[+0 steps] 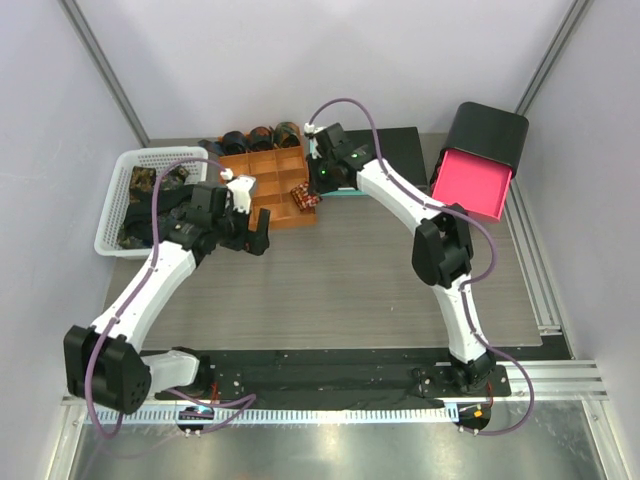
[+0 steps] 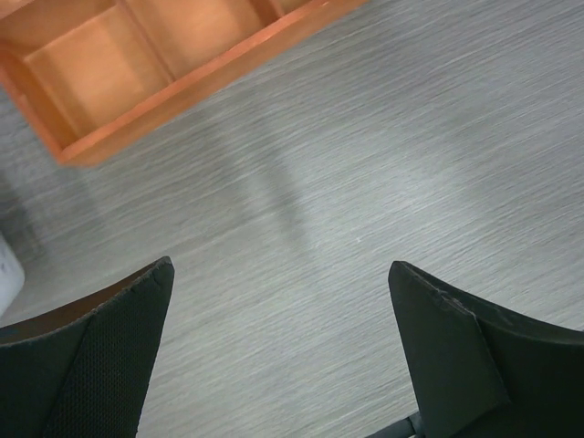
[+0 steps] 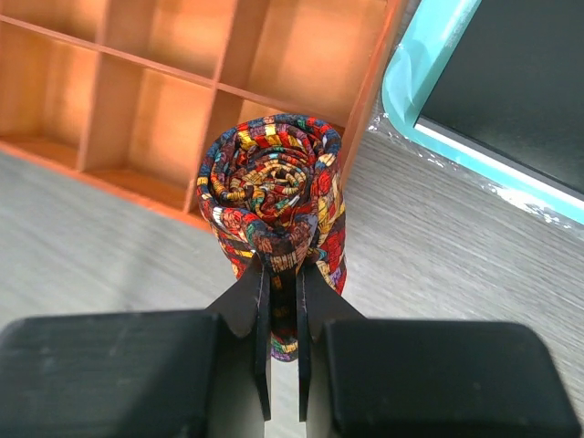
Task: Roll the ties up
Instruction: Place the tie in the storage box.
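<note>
A red-orange check tie (image 3: 274, 196), wound into a tight coil, is pinched at its lower edge by my right gripper (image 3: 283, 265), which is shut on it. The coil (image 1: 305, 197) hangs at the near right corner of the orange compartment tray (image 1: 262, 170). I cannot tell whether it touches the tray. Several dark rolled ties (image 1: 255, 138) line up in the tray's back row. Loose dark patterned ties (image 1: 140, 195) lie in the white basket (image 1: 118, 240). My left gripper (image 1: 258, 238) stands open over bare table in front of the tray, holding nothing.
The tray's compartments (image 3: 164, 91) that show in front of the rolled ties are bare. A teal-edged black board (image 3: 493, 100) lies just right of the tray. A black box with a pink inside (image 1: 480, 165) stands at the back right. The tray's near corner (image 2: 82, 151) lies ahead of the left fingers (image 2: 429, 328).
</note>
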`<state>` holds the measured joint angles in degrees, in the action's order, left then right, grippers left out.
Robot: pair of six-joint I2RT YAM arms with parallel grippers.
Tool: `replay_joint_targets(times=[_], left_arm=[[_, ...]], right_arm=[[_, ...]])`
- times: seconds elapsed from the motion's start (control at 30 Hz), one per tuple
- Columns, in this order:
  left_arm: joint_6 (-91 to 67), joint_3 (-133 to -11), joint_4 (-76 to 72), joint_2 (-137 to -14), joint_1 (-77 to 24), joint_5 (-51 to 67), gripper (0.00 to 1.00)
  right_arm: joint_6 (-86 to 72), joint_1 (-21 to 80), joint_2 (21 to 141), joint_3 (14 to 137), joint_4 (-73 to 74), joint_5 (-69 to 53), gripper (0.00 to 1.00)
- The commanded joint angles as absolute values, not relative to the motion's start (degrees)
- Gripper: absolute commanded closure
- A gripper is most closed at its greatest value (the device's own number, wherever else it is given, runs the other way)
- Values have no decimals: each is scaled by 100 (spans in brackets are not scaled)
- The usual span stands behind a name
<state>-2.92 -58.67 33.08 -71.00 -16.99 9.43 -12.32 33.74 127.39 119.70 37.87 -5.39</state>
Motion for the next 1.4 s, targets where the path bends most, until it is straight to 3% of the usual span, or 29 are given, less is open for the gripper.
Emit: replay_joint_targets(times=[0.0, 0.97, 1.0, 1.03, 1.1, 1.2, 1.37], left_arm=[[-536, -5564, 3331, -6698, -1582, 624, 0], [-466, -5159, 3138, -6003, -1556, 501, 0], [-466, -5150, 3146, -6003, -1556, 510, 0], [-466, -5150, 3146, -6020, -1564, 510, 0], [-474, -5150, 3155, -6012, -1564, 501, 0], [-615, -5212, 3199, -6117, -1564, 509, 0], [-659, -5554, 3366, -6354, -1556, 528, 0]], right_arm=[[-1204, 3516, 12858, 12576, 3753, -26, 99], [-2294, 3674, 14159, 13447, 4623, -263, 98], [-2303, 3674, 14177, 13447, 4606, -298, 92], [-2303, 3674, 14203, 13465, 4597, -368, 76], [-2329, 3674, 14194, 13509, 4527, -439, 62], [-2329, 3674, 14142, 13728, 4421, -606, 48], [-2110, 3656, 13695, 13975, 4255, -703, 33]])
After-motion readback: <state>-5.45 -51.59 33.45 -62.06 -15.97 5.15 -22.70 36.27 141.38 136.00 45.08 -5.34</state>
